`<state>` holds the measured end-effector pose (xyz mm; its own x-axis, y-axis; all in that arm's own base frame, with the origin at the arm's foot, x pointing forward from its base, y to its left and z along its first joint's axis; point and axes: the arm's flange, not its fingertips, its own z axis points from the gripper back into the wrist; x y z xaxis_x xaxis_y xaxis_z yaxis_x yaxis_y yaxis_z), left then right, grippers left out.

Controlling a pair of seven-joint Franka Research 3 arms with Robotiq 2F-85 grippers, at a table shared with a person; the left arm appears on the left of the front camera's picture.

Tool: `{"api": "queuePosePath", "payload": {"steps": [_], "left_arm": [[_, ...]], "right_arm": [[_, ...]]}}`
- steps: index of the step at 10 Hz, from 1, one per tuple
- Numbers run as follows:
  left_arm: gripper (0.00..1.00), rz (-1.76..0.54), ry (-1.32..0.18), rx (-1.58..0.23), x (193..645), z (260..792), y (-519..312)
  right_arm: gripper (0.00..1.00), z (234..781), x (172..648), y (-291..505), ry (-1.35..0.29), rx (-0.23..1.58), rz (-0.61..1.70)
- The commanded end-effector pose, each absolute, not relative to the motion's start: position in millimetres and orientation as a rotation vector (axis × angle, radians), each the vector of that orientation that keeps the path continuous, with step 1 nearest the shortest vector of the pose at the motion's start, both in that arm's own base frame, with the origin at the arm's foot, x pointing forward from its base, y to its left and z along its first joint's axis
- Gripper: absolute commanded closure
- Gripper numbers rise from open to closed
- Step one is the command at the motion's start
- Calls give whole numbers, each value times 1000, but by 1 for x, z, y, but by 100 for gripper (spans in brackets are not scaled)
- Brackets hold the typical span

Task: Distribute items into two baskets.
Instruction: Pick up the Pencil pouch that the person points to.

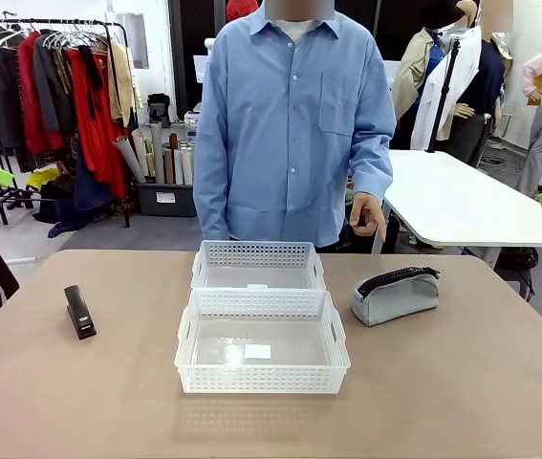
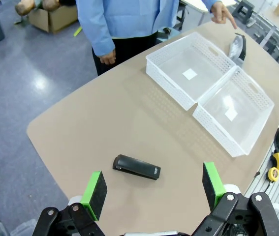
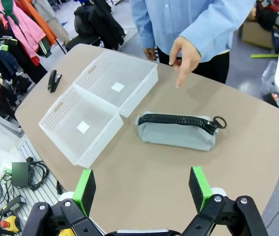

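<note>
Left gripper (image 2: 154,187) wide open, stapler (image 2: 136,167) just ahead near table (image 2: 105,123) left edge, lying crosswise; right gripper (image 3: 142,188) wide, facing pouch (image 3: 177,132).

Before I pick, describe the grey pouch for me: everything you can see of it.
The grey pouch looks like soft fabric, oblong and plump, with a black zipper shut along its top and a ring pull at one end. It lies on the table, on the robot's right of the near basket, apart from it. Only the table touches it; the person's hand hangs beyond, clear of it.
</note>
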<state>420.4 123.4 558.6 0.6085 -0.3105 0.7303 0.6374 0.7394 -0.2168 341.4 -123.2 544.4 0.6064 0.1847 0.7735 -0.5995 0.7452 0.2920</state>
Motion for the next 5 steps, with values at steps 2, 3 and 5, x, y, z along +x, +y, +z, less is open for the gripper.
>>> {"api": "queuePosePath", "payload": {"steps": [2,3,5], "left_arm": [[0,-578,-730,-501,420,559,124],[0,-578,-730,-501,420,559,124],[0,-578,-730,-501,420,559,124]], "right_arm": [[0,546,341,-123,-809,589,488],[0,546,341,-123,-809,589,488],[0,546,341,-123,-809,589,488]]}}
